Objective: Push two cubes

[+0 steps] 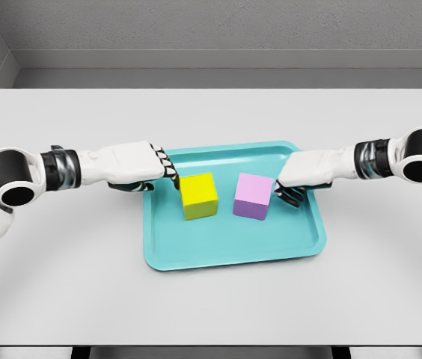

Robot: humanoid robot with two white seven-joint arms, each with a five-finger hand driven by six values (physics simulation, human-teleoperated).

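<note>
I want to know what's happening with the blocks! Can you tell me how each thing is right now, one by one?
yellow cube: sitting flat in the tray, left hand at its left side.
pink cube: sitting flat in the tray, apart from the yellow cube, right hand at its right side.
teal tray: lying flat on the table.
left hand: fingers curled, holding nothing.
right hand: fingers curled, holding nothing.
white table: holding the tray.

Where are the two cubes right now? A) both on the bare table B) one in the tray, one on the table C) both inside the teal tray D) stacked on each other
C: the yellow cube and the pink cube sit side by side, apart, inside the teal tray.
</note>
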